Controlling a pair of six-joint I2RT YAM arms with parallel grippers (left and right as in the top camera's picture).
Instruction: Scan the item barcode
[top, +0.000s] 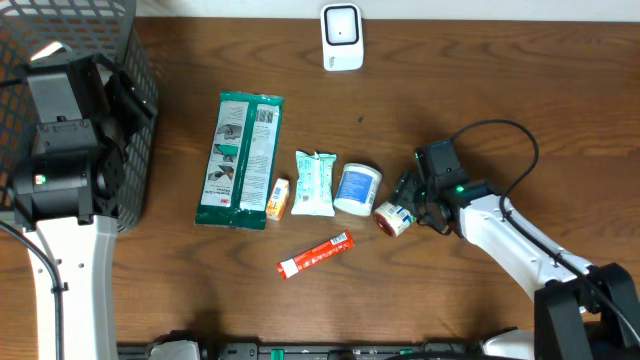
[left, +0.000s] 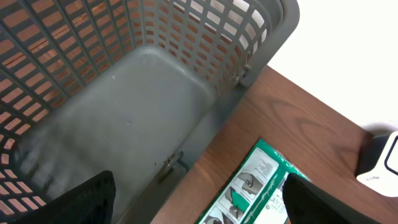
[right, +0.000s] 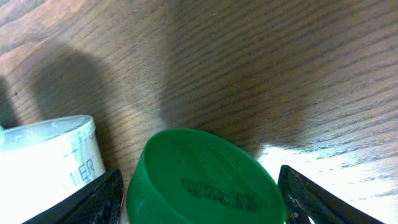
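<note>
- Brown wood made up the tabletop (top: 450, 90), which filled the overhead frame.
- A grey plastic basket (top: 140, 60) stood in the upper left corner.
- The left arm (top: 60, 170) hung over the basket at the left edge. The left fingers (left: 81, 202) were spread wide with nothing between them.
- The right arm (top: 510, 235) reached in from the lower right. The right fingers (right: 93, 199) stood apart on either side of a green cap (right: 205, 180), close to it. Whether they touched it could not be told.
- A green wipes packet (top: 240, 160) lay flat left of centre.
- A white scanner (top: 342, 37) sat at the top centre, well apart from the rest.
- A white-and-green pouch (top: 314, 183) and a white tub (top: 357, 188) lay side by side at centre.
- A red tube (top: 315, 254) lay tilted below them.
- The small bottle (top: 393, 217) lay on its side on the tabletop right of centre, just beside the tub, its cap between the right fingers.
- A yellow box (top: 278, 198) sat between packet and pouch.
</note>
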